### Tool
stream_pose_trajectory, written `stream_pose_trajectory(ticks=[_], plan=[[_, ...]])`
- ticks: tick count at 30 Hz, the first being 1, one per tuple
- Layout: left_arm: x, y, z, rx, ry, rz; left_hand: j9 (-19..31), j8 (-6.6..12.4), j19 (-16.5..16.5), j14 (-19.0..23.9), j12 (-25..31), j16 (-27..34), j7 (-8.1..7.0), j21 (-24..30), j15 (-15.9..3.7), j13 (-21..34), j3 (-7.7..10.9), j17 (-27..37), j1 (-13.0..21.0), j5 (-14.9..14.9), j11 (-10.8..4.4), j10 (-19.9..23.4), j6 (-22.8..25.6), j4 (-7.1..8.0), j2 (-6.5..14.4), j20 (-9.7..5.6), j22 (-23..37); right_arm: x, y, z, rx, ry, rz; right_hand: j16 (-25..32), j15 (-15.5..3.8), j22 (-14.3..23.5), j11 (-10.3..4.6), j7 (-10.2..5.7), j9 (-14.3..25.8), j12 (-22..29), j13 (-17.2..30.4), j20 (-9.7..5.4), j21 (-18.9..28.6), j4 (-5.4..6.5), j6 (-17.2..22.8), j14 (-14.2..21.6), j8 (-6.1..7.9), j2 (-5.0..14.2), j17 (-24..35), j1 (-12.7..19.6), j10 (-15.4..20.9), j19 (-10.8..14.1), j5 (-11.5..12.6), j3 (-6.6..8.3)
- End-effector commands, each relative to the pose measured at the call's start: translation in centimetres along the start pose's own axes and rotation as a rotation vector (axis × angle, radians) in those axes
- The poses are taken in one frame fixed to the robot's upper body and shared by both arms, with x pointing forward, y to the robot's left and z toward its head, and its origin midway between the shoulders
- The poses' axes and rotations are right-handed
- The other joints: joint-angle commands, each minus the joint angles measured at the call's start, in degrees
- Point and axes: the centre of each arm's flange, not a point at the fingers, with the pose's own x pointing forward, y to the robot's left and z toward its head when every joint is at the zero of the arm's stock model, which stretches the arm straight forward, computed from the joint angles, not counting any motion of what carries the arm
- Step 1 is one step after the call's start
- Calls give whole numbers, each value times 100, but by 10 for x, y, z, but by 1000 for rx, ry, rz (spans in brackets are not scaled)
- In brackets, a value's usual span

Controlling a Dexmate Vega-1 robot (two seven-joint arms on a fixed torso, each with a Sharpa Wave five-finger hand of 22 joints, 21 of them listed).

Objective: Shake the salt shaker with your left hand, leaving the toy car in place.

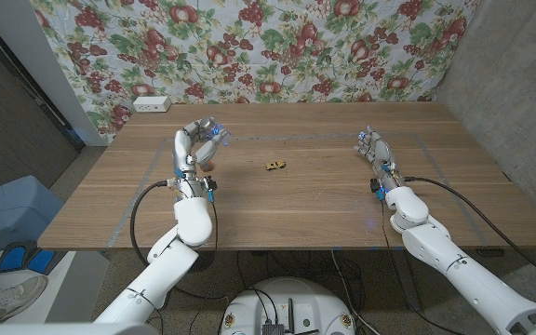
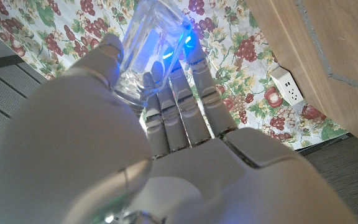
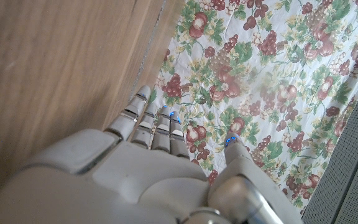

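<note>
My left hand (image 1: 194, 147) is raised above the table's left part and grips the clear glass salt shaker (image 1: 214, 133), which shows between its fingertips. Seen from the left wrist, the shaker (image 2: 148, 43) is held between thumb and fingers (image 2: 179, 106), lit blue. The small yellow toy car (image 1: 274, 166) sits on the wooden table (image 1: 314, 205) near the middle, to the right of my left hand. My right hand (image 1: 376, 152) stands over the table's right part with its fingers apart and nothing in them; its fingers (image 3: 148, 124) reach along the tabletop.
A flowered cloth (image 1: 277, 46) hangs behind the table. A white power socket (image 1: 151, 104) lies at the back left corner. Black cables (image 1: 138, 214) run along both forearms. A grey wall (image 1: 510, 84) stands to the right.
</note>
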Motion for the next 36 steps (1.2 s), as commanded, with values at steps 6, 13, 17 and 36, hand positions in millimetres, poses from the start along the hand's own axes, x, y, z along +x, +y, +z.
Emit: stream_pose_trajectory(ticks=[6,13,17,36], plan=[[8,-1,-4,249,46,-43,20,41,445,602,17,38,-296,1181,-980,16,171,25,1066,29,-370,40,335,-14,1140,-924,26,10,6,0,7,5,11,-22,22,21,-11,-20,19,-6,11,2,-34,9,25,33,-2,115,1,-11,9,37,10,52],[8,-3,-4,341,62,-52,20,45,440,612,21,44,-307,1196,-980,16,172,27,1063,29,-360,48,345,-14,1140,-924,25,12,8,-2,10,8,12,-23,20,22,-12,-15,19,-7,11,5,-46,9,29,33,-1,115,0,-12,6,44,10,53],[9,-5,-7,362,75,-73,20,47,437,618,23,48,-315,1204,-980,15,173,28,1060,29,-367,54,349,-13,1140,-923,25,13,8,-2,5,9,14,-22,17,22,-4,-17,19,-5,11,4,-50,10,27,36,-2,114,0,-13,11,47,9,52],[12,-10,-29,321,183,-146,20,42,421,626,22,52,-306,1263,-980,15,182,28,1050,31,-364,56,340,-17,1131,-921,21,14,9,-2,-6,19,23,-24,16,23,-17,-14,19,-5,11,3,-82,9,23,35,-3,114,-4,-11,13,67,9,55]])
